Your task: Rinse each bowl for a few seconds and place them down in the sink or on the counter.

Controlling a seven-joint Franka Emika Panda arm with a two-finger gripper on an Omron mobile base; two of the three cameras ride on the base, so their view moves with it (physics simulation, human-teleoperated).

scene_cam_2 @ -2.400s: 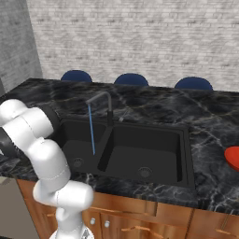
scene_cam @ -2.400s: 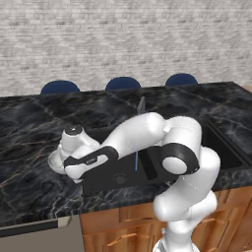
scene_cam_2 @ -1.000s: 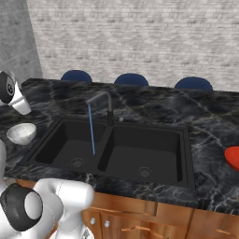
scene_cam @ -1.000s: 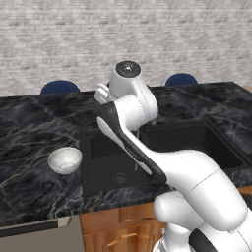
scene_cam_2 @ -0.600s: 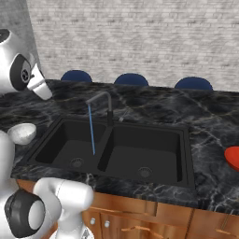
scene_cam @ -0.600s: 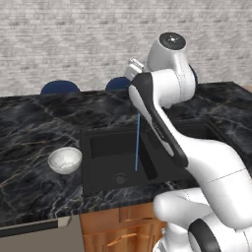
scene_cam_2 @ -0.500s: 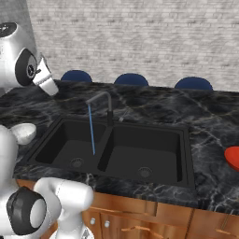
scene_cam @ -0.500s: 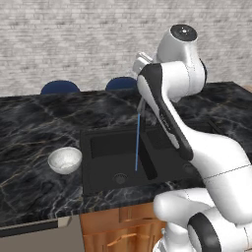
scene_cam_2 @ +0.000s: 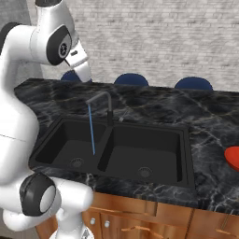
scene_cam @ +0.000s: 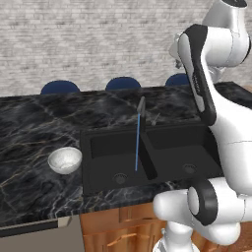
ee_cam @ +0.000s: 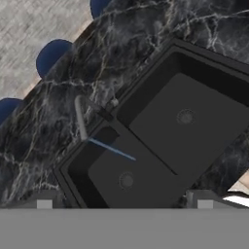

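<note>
Judging from the layout, w/ the tool (ee_cam: 124, 206) high over the matte black double-basin sink (ee_cam: 160, 146), fingers spread wide & empty. Small white speckled bowl (scene_cam: 65, 160) sits on the glossy black marble counter (scene_cam: 29, 128), just left of the sink. Thin blue water stream (scene_cam: 137, 142) runs into the left basin; going to the red bowl on the right looks next, so drop slowly, approach bowl square.

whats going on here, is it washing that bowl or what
Nothing is in the gripper right now: its jaws are open, and the arm is raised high over the sink. The bowl sits upright on the counter, left of the sink. The faucet is running a thin stream into the left basin. A red object lies on the counter to the far right.
</note>
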